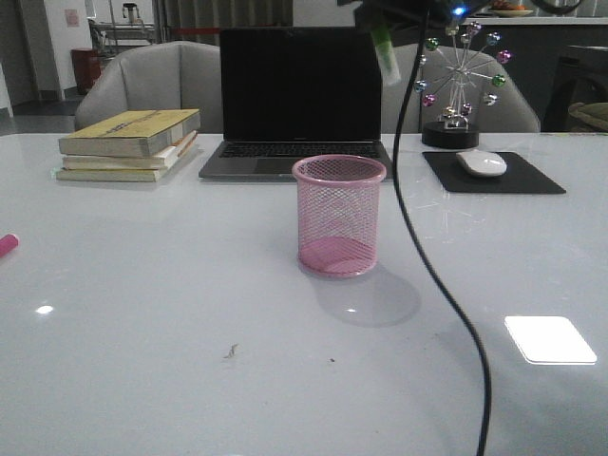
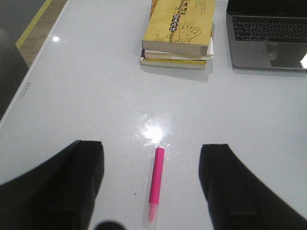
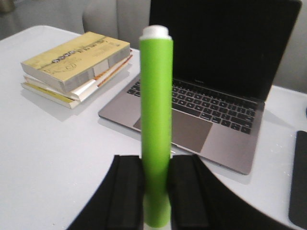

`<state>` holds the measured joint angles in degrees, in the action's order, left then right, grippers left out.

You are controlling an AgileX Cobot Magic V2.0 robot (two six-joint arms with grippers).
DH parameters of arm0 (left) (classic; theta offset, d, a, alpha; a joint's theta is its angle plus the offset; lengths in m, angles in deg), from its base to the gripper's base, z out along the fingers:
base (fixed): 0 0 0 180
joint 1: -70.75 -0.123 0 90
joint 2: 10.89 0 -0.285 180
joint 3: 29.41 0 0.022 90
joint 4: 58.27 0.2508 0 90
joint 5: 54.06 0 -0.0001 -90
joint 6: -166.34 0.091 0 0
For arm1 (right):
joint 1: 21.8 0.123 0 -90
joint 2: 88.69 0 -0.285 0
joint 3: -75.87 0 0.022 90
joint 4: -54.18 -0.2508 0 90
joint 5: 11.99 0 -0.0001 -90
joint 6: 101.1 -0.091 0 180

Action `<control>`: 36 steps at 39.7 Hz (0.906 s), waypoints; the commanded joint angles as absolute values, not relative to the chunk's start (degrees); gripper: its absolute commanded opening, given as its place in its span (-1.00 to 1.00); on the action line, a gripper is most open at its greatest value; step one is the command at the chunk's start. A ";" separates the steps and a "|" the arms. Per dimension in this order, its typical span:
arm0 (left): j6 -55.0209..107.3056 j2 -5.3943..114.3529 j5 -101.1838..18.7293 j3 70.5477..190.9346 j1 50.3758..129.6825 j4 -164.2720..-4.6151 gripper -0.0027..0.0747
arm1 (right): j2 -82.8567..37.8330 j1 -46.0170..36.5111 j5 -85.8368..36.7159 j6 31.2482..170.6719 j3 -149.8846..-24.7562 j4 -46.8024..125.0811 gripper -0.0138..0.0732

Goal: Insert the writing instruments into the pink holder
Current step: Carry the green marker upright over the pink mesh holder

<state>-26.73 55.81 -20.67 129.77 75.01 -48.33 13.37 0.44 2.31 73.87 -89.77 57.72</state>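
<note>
The pink holder (image 1: 339, 216), a round wire-mesh cup, stands upright and empty at the table's middle, in front of the laptop. My right gripper (image 3: 156, 191) is shut on the lime green pen (image 3: 156, 120), which stands up between the fingers. In the front view the green pen (image 1: 384, 46) hangs high above the holder, a little to its right. The magenta pen (image 2: 156, 184) lies flat on the table between the spread fingers (image 2: 72, 187) of my open left gripper (image 2: 151, 189), which hovers above it. Only that pen's tip (image 1: 8, 245) shows at the front view's left edge.
An open laptop (image 1: 299, 104) sits behind the holder, with a stack of books (image 1: 128, 144) to its left. A white mouse (image 1: 482, 162) on a black pad and a ferris-wheel ornament (image 1: 463, 85) stand back right. A black cable (image 1: 432, 266) hangs down right of the holder.
</note>
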 commanded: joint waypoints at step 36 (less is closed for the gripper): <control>-26.71 55.00 -24.69 131.72 75.41 -48.25 0.34 | 22.83 3.04 26.02 69.04 -85.27 64.04 -0.54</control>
